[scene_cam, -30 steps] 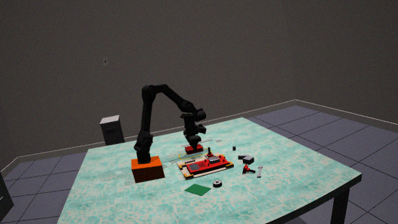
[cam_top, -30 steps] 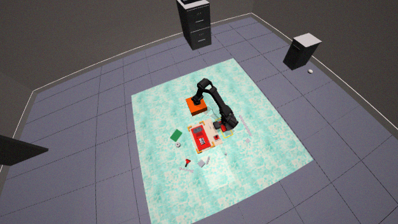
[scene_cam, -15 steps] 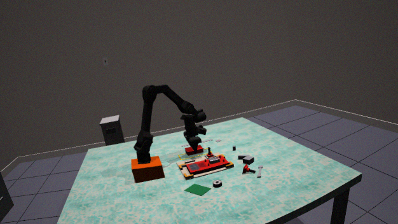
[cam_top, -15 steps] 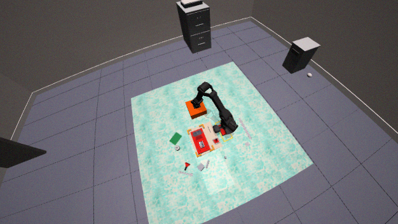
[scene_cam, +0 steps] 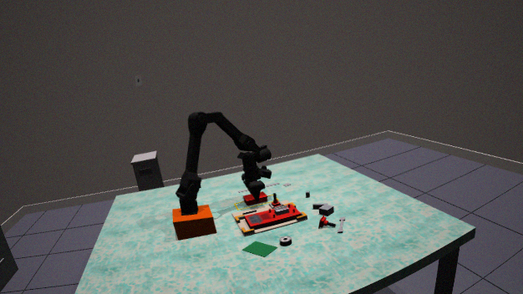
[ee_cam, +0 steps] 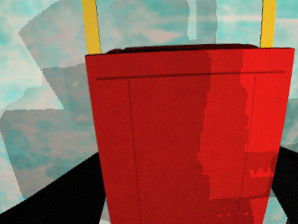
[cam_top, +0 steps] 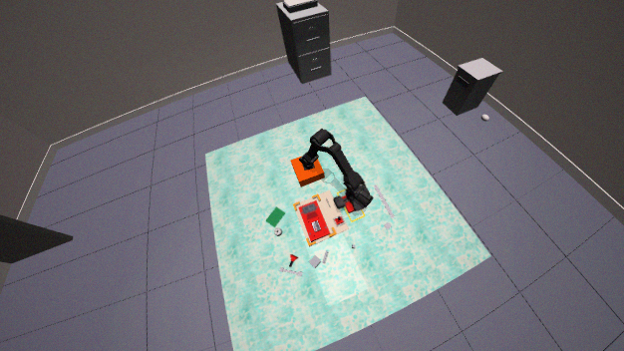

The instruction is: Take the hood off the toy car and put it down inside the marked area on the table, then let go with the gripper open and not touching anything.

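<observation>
The arm stands on an orange base (scene_cam: 207,225) on a teal table (scene_cam: 376,234). It reaches over and down, with the gripper (scene_cam: 255,192) pointing at the table top just behind the toy car (scene_cam: 271,216).

The gripper is clamped on the red hood (ee_cam: 186,156), its fingers held apart by the part's width. In the wrist view the hood fills most of the frame as a flat red panel, with dark finger shapes at the lower left and lower right corners. Two yellow lines of the marked area (ee_cam: 87,10) run up from behind the hood's far edge, one on each side.

In the exterior view the hood (scene_cam: 255,198) sits low within the yellow outline (scene_cam: 238,205); whether it touches the table cannot be determined. The top view shows the hood (cam_top: 351,205) beside the car's board, under the wrist.

The car rests on a tan board (scene_cam: 267,226) with orange corners. A green square (scene_cam: 259,249), a small ring (scene_cam: 286,240) and several loose small parts lie on the table nearby.
</observation>
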